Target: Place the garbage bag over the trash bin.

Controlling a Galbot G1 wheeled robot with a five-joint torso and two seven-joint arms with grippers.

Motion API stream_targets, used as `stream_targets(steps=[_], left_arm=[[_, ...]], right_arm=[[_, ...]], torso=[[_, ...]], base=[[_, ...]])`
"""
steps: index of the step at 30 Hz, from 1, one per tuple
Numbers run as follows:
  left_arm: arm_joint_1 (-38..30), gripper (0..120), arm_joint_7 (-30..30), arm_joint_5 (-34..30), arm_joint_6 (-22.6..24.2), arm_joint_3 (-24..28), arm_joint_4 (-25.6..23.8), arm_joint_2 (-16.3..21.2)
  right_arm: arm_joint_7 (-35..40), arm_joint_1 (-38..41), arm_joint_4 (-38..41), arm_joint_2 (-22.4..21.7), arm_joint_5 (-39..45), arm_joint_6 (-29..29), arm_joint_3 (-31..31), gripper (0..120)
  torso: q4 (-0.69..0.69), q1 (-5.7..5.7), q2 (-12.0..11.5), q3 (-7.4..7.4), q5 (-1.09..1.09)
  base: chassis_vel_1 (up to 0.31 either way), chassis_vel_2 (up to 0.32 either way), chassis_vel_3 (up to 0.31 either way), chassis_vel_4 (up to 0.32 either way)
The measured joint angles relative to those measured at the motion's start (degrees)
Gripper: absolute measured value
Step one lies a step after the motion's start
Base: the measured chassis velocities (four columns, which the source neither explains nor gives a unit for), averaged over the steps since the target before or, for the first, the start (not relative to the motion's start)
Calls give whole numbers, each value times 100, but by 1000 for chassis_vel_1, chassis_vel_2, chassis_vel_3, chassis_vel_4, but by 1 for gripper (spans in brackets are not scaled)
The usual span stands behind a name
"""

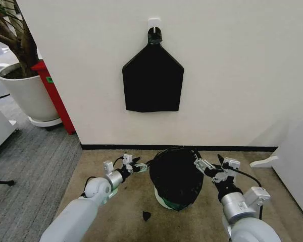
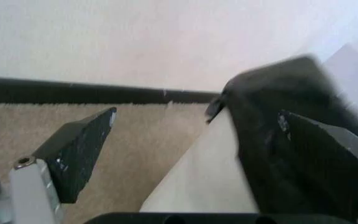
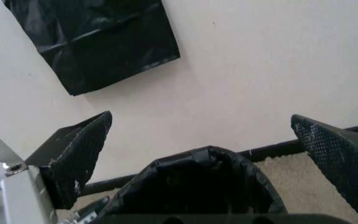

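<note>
A potted tree point(image 1: 12, 35) in a large white plant pot point(image 1: 25, 93) stands at far left beside a red panel point(image 1: 55, 96), while a flat black pentagon-shaped bundle point(image 1: 152, 80) hangs knotted from a white wall hook point(image 1: 154, 22) above the work area. Below, on the tan carpet point(image 1: 126, 201), the left claw point(image 1: 137, 165) sits just beside the left edge of the garbage bag point(image 1: 177, 174), its fingers apart; in the left wrist view one finger point(image 2: 79, 151) hangs over bare carpet and the other point(image 2: 319, 165) lies against the black film, with no grip on it evident. At centre, the crinkled black bag is draped over the mouth and upper wall of the trash bin point(image 1: 163, 198), whose white lower wall shows beneath the plastic on the left side. On the far side, the right claw point(image 1: 209, 169) stands at the bag's right edge, its fingers spread wide and holding nothing, the bag's rim lying low between them in the right wrist view. Both claws flank the bin at about equal closeness, one on each side of its upright axis; the bag appears largely seated. A small black scrap point(image 1: 146, 216) lies on the carpet in front. No readable writing is visible.
</note>
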Motion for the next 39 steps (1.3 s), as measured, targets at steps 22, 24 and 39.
stream_targets(steps=[22,24,39], left_arm=[[-55,100,165,206,-125,75,364,-143],[-66,100,174,231,-125,92,392,-154],[19,100,311,554,-251,123,751,-265]], right_arm=[[-26,-75,38,10,-42,9,-55,100],[-27,-86,48,19,-44,10,-53,100],[-37,-228,95,115,-98,25,-100,100]], torso=[[0,0,0,-1,1],[0,0,0,-1,1],[0,0,0,-1,0]], base=[[0,0,0,0],[0,0,0,0],[0,0,0,0]])
